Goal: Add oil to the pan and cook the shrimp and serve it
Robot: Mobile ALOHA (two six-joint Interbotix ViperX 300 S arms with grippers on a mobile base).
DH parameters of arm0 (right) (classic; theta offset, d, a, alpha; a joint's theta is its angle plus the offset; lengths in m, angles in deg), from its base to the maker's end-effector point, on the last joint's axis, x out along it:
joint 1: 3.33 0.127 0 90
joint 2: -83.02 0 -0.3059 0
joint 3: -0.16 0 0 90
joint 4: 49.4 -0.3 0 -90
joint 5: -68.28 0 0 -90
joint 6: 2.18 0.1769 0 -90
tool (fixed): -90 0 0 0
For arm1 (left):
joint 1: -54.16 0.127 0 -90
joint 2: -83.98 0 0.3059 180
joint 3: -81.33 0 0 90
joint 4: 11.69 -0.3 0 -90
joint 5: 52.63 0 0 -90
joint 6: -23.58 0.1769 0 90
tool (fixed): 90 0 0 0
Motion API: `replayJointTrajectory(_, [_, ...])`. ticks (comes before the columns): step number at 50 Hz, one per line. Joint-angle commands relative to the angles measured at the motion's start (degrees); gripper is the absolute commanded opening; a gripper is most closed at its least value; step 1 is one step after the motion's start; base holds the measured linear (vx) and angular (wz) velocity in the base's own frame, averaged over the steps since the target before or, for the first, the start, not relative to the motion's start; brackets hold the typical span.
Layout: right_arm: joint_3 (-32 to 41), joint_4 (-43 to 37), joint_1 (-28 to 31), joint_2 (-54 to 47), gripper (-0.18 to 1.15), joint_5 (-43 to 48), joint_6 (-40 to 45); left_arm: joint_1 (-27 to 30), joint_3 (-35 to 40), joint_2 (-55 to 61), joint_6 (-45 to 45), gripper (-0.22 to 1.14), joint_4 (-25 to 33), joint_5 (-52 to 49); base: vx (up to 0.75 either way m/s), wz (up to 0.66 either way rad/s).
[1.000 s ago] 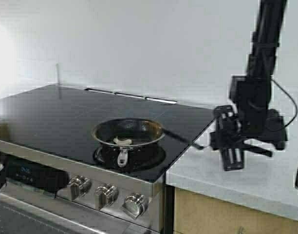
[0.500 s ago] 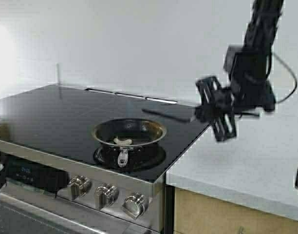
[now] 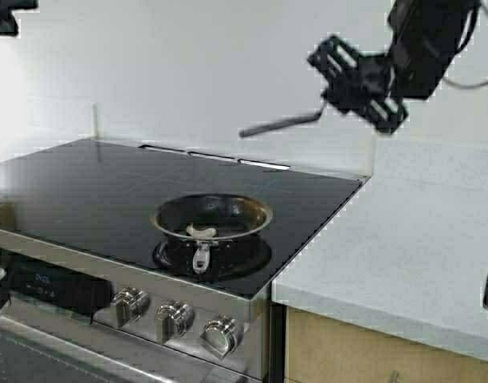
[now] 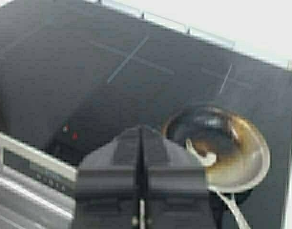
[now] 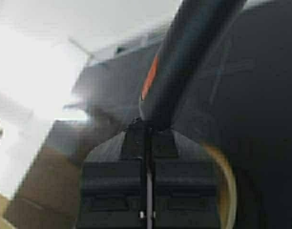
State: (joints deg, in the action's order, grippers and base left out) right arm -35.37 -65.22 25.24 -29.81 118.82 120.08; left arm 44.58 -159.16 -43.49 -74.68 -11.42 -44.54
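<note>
1. Nearest me I see the stove front with its knobs (image 3: 174,317) in a row and a small display at the left.
2. On the black cooktop (image 3: 84,191) sits the pan (image 3: 211,217), over the front right burner, its short handle pointing toward the knobs.
3. The shrimp (image 3: 200,231) lies inside the pan, on the dark bottom near the front wall; from the left wrist camera it shows as a pale curl (image 4: 201,153) beside brown residue.
4. The left tool (image 4: 141,143) hangs high up at the far left, apart from the pan, looking down at it. Its two fingers are slightly open with nothing between them, so I read it as empty.
5. To the right of the stove the pale desk (image 3: 403,255) runs alongside, its edge touching the cooktop's side.
6. The right tool (image 3: 340,88) is raised high, over the back right corner of the cooktop and well above it, in front of the white wall.
7. It is clamped on a dark spatula (image 3: 280,124), gripping one end. The spatula sticks out to the left, roughly level, free in the air above the stove and well apart from the pan.
8. In the right wrist camera the spatula (image 5: 193,52) runs straight out from the clenched fingers, with an orange mark on its side.
</note>
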Motion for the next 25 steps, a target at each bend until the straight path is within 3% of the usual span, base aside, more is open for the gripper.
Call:
replayJointTrajectory(1, [-0.79, 0.35, 0.79, 6.42, 0.10, -0.26, -8.44, -0.09, 1.58, 2.72, -0.35, 0.60, 1.76, 0.79, 0.00, 0.00])
replayJointTrajectory(7, [-2.20, 0.35, 0.79, 10.28, 0.10, -1.67, -16.26, -0.09, 1.32, 5.27, -2.81, 1.02, 2.90, 0.88, 0.00, 0.00])
replayJointTrajectory(9, [-2.90, 0.35, 0.79, 11.95, 0.10, -2.81, -17.93, -0.26, 1.32, 6.15, -3.96, 1.07, 2.90, 0.88, 0.00, 0.00])
replayJointTrajectory(25, [-6.68, 3.87, 0.79, 20.83, 0.10, -14.94, -18.81, -5.80, -2.64, 11.87, -14.06, 1.02, 3.08, 8.61, 0.00, 0.00])
